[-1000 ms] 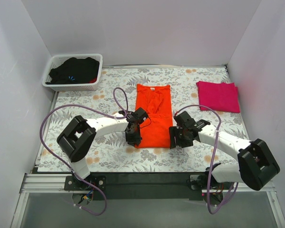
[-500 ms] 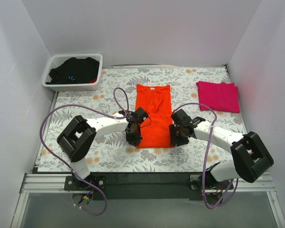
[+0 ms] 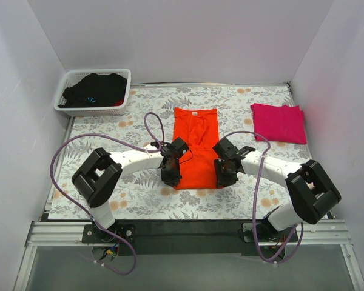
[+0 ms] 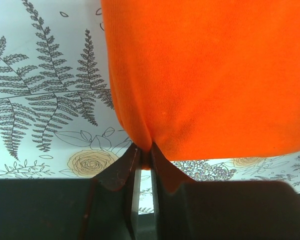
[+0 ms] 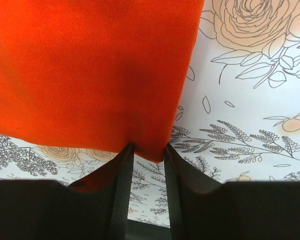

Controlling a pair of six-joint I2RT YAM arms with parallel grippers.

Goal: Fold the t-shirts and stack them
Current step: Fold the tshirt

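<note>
Two t-shirts lie on the floral table cover, seen from above with 12 o'clock at the far wall.

1. At 10 o'clock, a white basket holds dark clothing.
2. The left gripper sits at the 7 o'clock corner of the orange t-shirt. In the left wrist view, its fingers are clenched almost together, and the cloth bunches into a pinch between their tips. The gripper is grasping that corner.
3. The orange t-shirt lies at the centre of the table, folded into a narrow strip. Its collar is at 12 o'clock and its hem at 6 o'clock.
4. The right gripper sits at the shirt's 5 o'clock corner. In the right wrist view, its fingers straddle the corner, with the cloth filling the gap between them. It cannot be told whether they clamp it firmly.
5. At 2 o'clock, well apart from both grippers, the magenta t-shirt rests folded into a flat rectangle.
</note>
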